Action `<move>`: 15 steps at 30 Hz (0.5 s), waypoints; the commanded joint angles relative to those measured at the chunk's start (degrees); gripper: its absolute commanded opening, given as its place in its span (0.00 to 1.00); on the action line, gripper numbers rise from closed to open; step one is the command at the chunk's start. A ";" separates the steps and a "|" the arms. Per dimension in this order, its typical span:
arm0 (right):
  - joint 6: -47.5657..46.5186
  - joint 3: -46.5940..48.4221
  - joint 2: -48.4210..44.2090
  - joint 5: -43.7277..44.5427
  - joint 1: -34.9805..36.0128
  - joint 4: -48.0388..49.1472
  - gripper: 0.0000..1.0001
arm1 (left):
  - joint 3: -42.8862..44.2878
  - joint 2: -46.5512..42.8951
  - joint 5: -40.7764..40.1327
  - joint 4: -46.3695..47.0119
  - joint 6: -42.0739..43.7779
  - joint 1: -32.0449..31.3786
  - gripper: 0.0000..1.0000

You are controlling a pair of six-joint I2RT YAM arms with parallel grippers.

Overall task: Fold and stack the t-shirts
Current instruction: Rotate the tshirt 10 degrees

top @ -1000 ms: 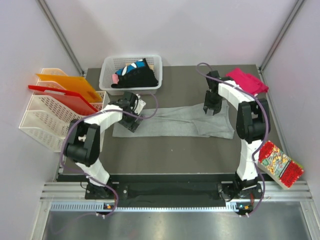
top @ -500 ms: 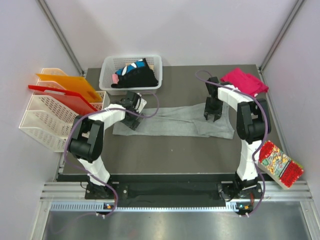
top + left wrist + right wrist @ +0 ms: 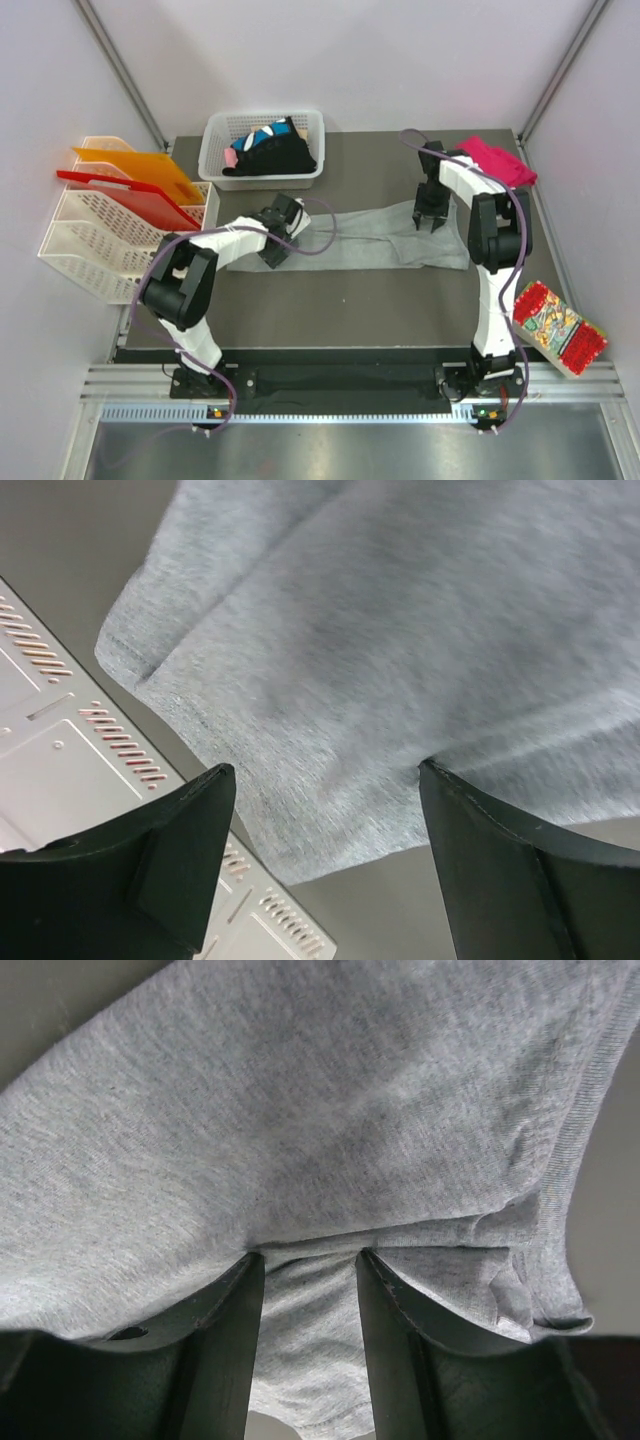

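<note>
The light grey t-shirt (image 3: pixel 350 240) lies stretched out across the middle of the table. My left gripper (image 3: pixel 278 238) presses on its left end. In the left wrist view this gripper (image 3: pixel 325 770) is wide open on the shirt's hem corner (image 3: pixel 330 810), holding nothing. My right gripper (image 3: pixel 428 214) rests on the shirt's right end. Its fingers (image 3: pixel 225 1330) stand partly apart, tips pressed against a creased fold of grey cloth (image 3: pixel 305 1310) that shows in the gap. A magenta-pink t-shirt (image 3: pixel 495 162) lies at the far right corner. Black t-shirts with blue-white patches (image 3: pixel 270 152) fill the basket.
A white basket (image 3: pixel 215 150) stands at the back left. Cream file trays with red and orange dividers (image 3: pixel 110 215) sit off the table's left edge. A red patterned snack packet (image 3: pixel 560 328) lies at the right, near the right arm's base.
My left gripper has stayed at the shirt's left end. My right gripper has shifted slightly right and back, and the shirt's right end has shifted slightly back.
</note>
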 commanded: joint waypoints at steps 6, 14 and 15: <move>-2.63 11.02 9.13 7.70 -5.00 4.68 0.43 | -0.67 7.41 12.87 -17.01 -1.22 -12.18 0.81; -2.81 13.12 10.54 8.32 -8.88 4.33 0.43 | 2.94 11.81 20.10 -18.94 -2.36 -16.58 0.80; -2.81 13.56 10.54 8.41 -9.31 4.24 0.43 | 2.95 12.07 22.62 -19.29 -2.36 -17.11 0.80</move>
